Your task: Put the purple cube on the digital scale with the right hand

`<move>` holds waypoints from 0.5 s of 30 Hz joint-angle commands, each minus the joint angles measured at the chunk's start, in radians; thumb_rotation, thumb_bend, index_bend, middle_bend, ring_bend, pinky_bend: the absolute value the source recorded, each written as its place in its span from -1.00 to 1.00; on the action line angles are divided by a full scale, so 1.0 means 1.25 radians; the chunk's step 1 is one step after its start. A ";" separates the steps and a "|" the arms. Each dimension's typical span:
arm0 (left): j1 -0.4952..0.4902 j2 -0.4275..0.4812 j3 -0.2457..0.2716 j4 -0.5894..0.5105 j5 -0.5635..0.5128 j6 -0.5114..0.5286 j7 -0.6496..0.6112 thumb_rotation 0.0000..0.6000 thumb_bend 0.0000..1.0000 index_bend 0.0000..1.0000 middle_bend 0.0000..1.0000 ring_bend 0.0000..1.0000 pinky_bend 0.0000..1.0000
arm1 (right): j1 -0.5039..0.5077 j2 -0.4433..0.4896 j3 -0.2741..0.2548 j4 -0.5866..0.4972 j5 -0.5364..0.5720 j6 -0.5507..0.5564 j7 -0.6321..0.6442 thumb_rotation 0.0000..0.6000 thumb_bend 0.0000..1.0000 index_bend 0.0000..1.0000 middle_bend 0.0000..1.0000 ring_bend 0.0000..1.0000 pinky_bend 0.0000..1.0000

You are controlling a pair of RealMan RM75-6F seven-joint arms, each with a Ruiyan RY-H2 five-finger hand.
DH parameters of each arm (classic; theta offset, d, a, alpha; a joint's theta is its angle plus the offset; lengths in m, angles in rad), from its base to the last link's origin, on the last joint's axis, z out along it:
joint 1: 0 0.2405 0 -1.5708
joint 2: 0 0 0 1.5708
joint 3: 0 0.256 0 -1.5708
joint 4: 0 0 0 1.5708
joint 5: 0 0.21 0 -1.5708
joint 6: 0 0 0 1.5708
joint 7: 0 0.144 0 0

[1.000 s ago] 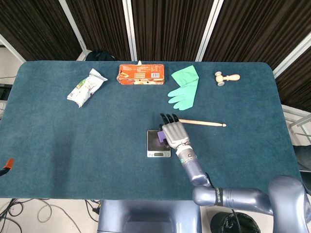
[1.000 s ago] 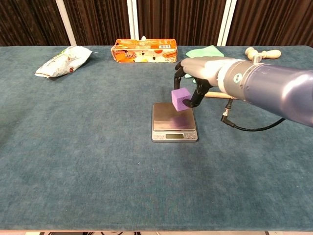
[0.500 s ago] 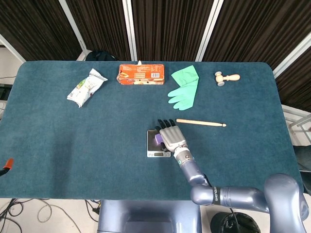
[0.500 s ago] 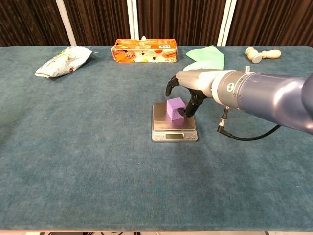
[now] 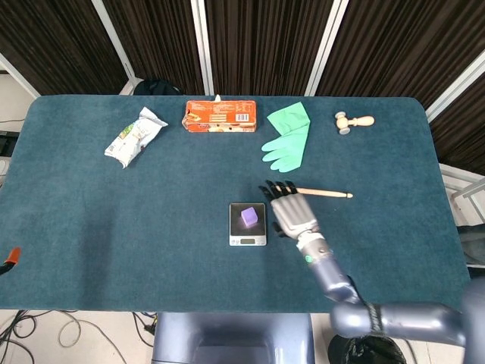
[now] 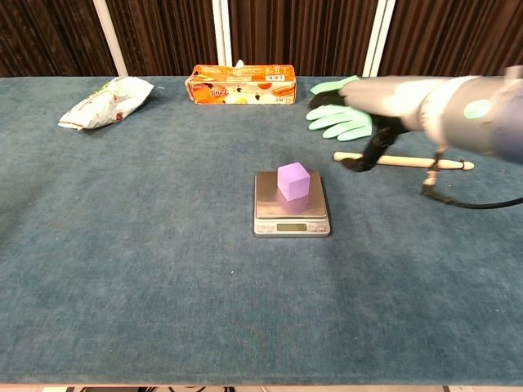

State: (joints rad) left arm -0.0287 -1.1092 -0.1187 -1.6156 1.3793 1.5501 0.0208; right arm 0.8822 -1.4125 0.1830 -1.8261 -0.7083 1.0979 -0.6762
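Fingers (image 6: 359,160) of the right hand (image 5: 292,214) are spread and hold nothing; half a second earlier they were closed on the cube (image 6: 293,180), and the hand now sits apart from it, to the right of the scale (image 6: 292,216) and above the stick (image 6: 404,161). The cube rests upright on the scale's platform, free of contact, so the placement reads as complete; only withdrawal remains. No container is present: beyond the scale, the bench (image 5: 151,227) carries a glove (image 5: 289,136), an orange box (image 5: 220,117), a snack bag (image 5: 134,136) and a wooden mallet (image 5: 353,121). The left hand is not visible.
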 commanded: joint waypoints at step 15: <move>0.005 0.001 0.000 -0.004 0.007 0.014 0.003 1.00 -0.49 -0.79 -1.00 -1.00 -1.00 | -0.496 0.272 -0.291 0.051 -0.627 0.465 0.379 1.00 -0.06 -1.00 -1.00 -1.00 -1.00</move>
State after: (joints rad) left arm -0.0230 -1.1082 -0.1189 -1.6208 1.3884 1.5680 0.0242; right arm 0.3461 -1.0938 -0.1333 -1.8164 -1.4243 1.5908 -0.2540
